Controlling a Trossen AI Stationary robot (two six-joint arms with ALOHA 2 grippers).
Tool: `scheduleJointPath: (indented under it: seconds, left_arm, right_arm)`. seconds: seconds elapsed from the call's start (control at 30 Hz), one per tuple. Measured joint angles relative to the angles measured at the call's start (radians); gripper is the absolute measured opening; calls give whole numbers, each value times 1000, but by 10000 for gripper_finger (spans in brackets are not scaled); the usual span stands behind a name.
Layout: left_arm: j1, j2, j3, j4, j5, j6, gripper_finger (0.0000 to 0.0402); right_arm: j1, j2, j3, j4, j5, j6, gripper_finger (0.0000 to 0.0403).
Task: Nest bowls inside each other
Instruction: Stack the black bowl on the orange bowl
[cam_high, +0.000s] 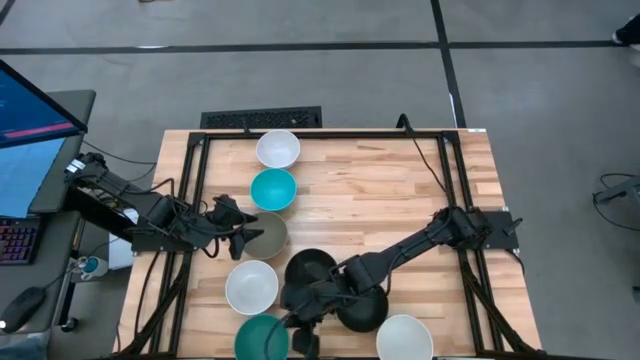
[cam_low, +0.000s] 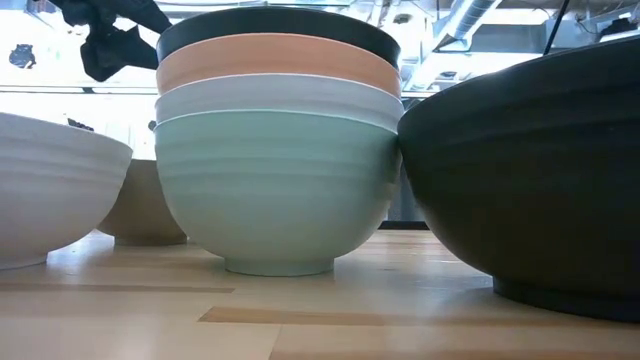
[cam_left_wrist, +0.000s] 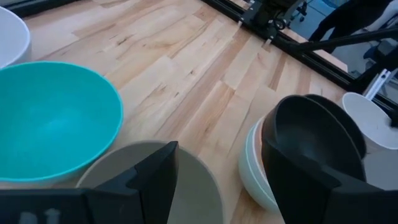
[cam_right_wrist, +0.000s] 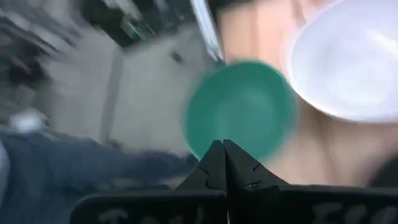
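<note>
My left gripper (cam_high: 243, 232) is open and hovers above the grey-taupe bowl (cam_left_wrist: 199, 186). Its fingers stand over the bowl's rim, and in the low view it (cam_low: 110, 35) hangs well above that bowl (cam_low: 145, 205). A stack of bowls (cam_low: 275, 150), mint green, white, orange and black on top, stands on the table; it also shows in the high view (cam_high: 310, 268). My right gripper (cam_right_wrist: 224, 152) is shut and empty, raised near the table's near edge (cam_high: 300, 322), between the dark teal bowl (cam_high: 260, 340) and a single black bowl (cam_high: 362, 308).
A turquoise bowl (cam_high: 273, 189) and a white bowl (cam_high: 278, 148) stand toward the far edge. Two more white bowls (cam_high: 251, 286) (cam_high: 404, 338) stand near the near edge. The far part of the table's right half (cam_high: 430, 190) is bare wood. A dark frame (cam_high: 330, 132) runs round the table.
</note>
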Motion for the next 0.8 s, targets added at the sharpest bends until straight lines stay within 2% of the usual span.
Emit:
scheduleJointPath:
  seconds: [0.13,0.3,0.43,0.6,0.8]
  left_arm:
    - [0,0,0,-1,29,10,222]
    - [0,0,0,-3,67,92,222]
    - [0,0,0,-1,101,133,222]
    - [0,0,0,-2,127,178,222]
    - [0,0,0,-2,148,209,222]
  right_arm:
    - [16,41,-8,38,26,100,3]
    - [34,97,-6,65,55,197,2]
    - [39,107,-8,38,139,223,2]
    - [33,103,-6,-36,300,241,2]
    - [22,103,-7,-62,313,299,3]
